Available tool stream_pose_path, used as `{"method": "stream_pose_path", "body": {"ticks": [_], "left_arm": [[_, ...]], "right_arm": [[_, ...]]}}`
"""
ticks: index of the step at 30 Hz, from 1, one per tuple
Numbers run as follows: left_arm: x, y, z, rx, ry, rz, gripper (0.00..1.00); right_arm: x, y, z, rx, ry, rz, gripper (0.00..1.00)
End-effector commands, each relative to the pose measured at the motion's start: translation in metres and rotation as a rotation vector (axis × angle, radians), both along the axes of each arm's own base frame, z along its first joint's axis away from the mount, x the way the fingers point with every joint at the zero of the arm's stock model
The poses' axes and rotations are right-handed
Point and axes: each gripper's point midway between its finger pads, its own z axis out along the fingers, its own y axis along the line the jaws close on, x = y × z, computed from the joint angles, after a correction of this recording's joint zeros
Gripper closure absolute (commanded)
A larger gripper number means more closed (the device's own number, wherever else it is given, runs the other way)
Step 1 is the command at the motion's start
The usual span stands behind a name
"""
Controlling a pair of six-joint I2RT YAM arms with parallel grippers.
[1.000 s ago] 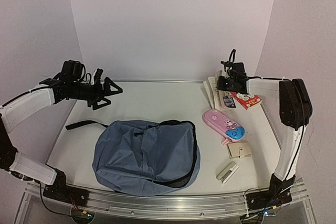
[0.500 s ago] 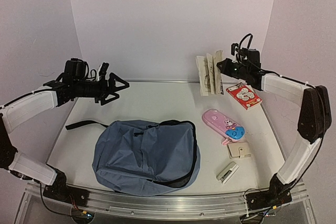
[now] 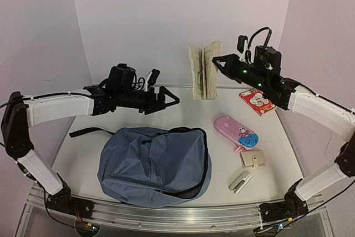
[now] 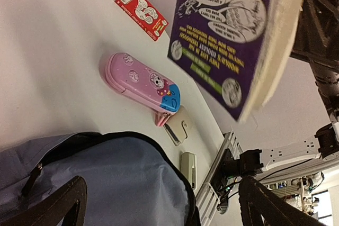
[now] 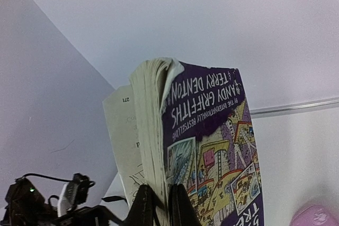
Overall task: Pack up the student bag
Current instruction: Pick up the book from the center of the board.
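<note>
Purple-covered paperback book (image 3: 204, 70) clamped on end in right gripper (image 3: 215, 62) high over far table, dusty-blue fabric backpack (image 3: 150, 165) lying flat below and leftward, nearer left gripper (image 3: 169, 100), fingers spread, hovering just beyond it.

White table (image 3: 144, 120), metal rail (image 3: 166, 215) along near edge. Student bag (image 3: 152, 165) lies flat, centre-left, toward front; zip gap along right side shows dark lining. Black strap (image 3: 89, 132) trails left onto table. Pink pencil case (image 3: 238, 133) right of bag, apart, angled. Red packet (image 3: 258, 101) further back right. Beige wallet (image 3: 253, 160) just beside pencil case's near end. Small white-grey block (image 3: 240, 182) nearer front, close to bag's right rim.
</note>
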Motion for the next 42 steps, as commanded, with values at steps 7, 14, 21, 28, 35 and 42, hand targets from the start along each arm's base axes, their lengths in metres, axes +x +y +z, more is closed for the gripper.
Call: {"method": "stream_pose_path", "body": {"ticks": [7, 14, 21, 28, 35, 42], "left_arm": [[-0.019, -0.059, 0.055, -0.074, -0.223, -0.065, 0.00], [-0.025, -0.068, 0.060, -0.078, -0.243, -0.070, 0.00], [-0.012, -0.073, 0.045, 0.049, -0.239, 0.008, 0.00], [-0.004, -0.074, 0.018, 0.196, -0.233, 0.102, 0.10], [-0.004, -0.074, 0.011, 0.285, -0.288, 0.171, 0.47], [-0.007, -0.070, 0.006, 0.309, -0.289, 0.185, 0.91]], "right_arm": [[-0.044, 0.031, 0.048, 0.175, -0.041, -0.053, 1.00], [-0.046, 0.056, 0.028, 0.113, 0.001, -0.101, 1.00], [-0.048, 0.075, 0.016, 0.064, 0.035, -0.167, 1.00], [-0.042, 0.079, 0.007, 0.088, 0.075, -0.216, 1.00], [-0.036, 0.076, -0.001, 0.090, 0.098, -0.269, 1.00], [-0.034, 0.072, -0.011, 0.084, 0.116, -0.302, 0.92]]}}
